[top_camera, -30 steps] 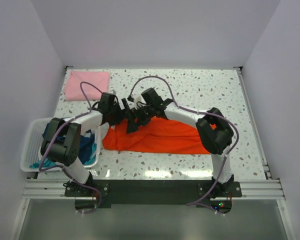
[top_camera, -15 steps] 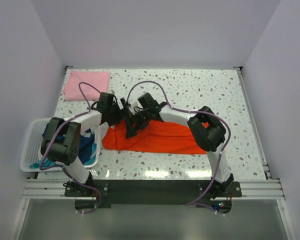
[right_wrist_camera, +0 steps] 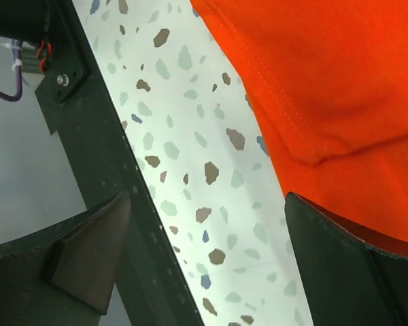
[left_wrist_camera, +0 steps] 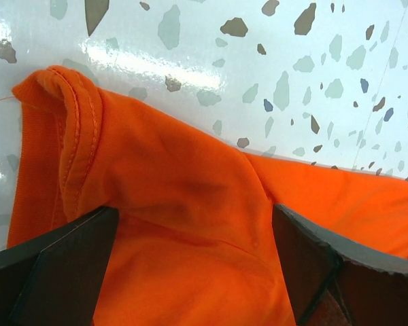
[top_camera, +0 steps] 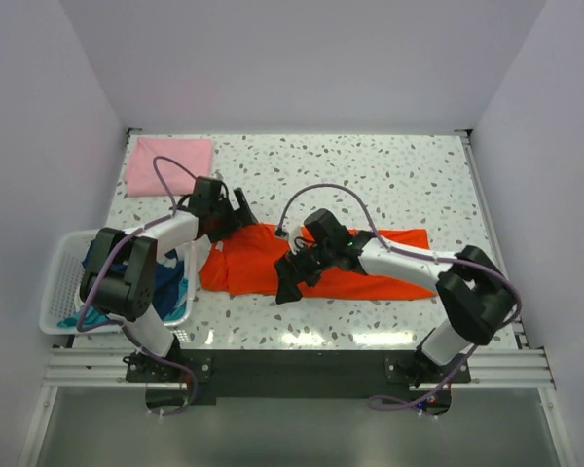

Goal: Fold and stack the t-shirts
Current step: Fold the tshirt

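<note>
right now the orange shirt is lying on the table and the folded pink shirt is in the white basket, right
No: the folded pink shirt is not in the white basket but on the table at its far left corner, as the top external view shows. The orange shirt does lie on the table.

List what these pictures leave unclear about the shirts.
- Blue t-shirts in the basket: top view, the left arm covers them; number unclear.
- Orange t-shirt: top view, the right arm crosses its middle; both wrist views cut it off at their edges.
- Pink t-shirt: top view, too small to count its layers.
</note>
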You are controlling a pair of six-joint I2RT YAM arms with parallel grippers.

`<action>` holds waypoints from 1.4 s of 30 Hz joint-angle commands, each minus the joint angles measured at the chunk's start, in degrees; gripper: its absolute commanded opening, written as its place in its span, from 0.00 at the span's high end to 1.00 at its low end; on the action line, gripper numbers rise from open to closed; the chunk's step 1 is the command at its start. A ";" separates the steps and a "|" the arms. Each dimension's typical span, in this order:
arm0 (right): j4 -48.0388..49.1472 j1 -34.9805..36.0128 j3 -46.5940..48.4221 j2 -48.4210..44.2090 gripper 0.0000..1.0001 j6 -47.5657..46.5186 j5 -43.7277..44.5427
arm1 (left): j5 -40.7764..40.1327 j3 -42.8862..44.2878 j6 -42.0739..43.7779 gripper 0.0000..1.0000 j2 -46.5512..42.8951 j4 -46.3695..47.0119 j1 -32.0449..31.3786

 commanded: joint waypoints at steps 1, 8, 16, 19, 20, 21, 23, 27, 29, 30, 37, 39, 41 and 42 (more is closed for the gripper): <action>3.09 0.01 -3.07 -8.15 0.01 2.74 5.57 | -0.68 3.25 2.06 0.00 -0.88 -0.40 0.26; -6.29 -0.16 -2.47 -18.89 0.01 10.64 27.43 | -1.38 5.72 3.29 0.00 -5.36 -3.57 -0.09; -15.19 -13.76 -1.58 -20.30 0.01 17.77 36.62 | -7.18 2.65 2.42 0.00 -14.41 -8.75 -8.59; -17.20 -19.49 -1.41 -17.77 0.01 17.77 36.87 | -10.60 -1.65 -0.22 0.00 -17.31 -9.28 -12.81; -17.30 -20.11 -1.32 -16.88 0.01 17.51 38.09 | -10.43 -2.97 -1.36 0.00 -17.93 -9.02 -13.70; -16.95 -21.24 -1.58 -16.18 0.01 16.64 38.19 | -9.91 -6.03 -3.20 0.00 -19.07 -7.54 -14.49; -15.46 -22.48 -1.67 -13.45 0.01 16.19 38.45 | -7.98 -8.77 -4.88 0.00 -19.78 -5.95 -15.73; -13.87 -25.47 0.08 -7.31 0.01 15.49 39.85 | -7.62 -12.29 -7.17 0.00 -19.08 -4.01 -16.43; -13.79 -25.91 0.96 -3.80 0.01 15.22 39.86 | -9.20 -12.12 -7.61 0.00 -18.12 -4.10 -16.44; -13.79 -26.00 1.23 -2.99 0.01 15.14 39.69 | -9.55 -11.69 -7.52 0.00 -16.55 -3.57 -16.44; -14.66 -26.09 -3.77 -2.98 0.01 16.80 37.59 | -8.68 -3.96 -5.50 0.00 -2.40 -1.37 -14.42; -14.66 -25.91 -7.45 -4.38 0.01 16.97 36.70 | -7.62 1.40 -4.10 0.00 2.77 -1.55 -13.28; -14.49 -25.74 -10.62 -7.37 0.01 17.86 33.21 | -7.88 5.00 -3.39 0.00 6.22 -0.59 -12.40; -14.14 -25.22 -12.46 -8.60 0.01 19.16 31.96 | -8.06 9.54 -2.69 0.00 10.15 -0.84 -12.13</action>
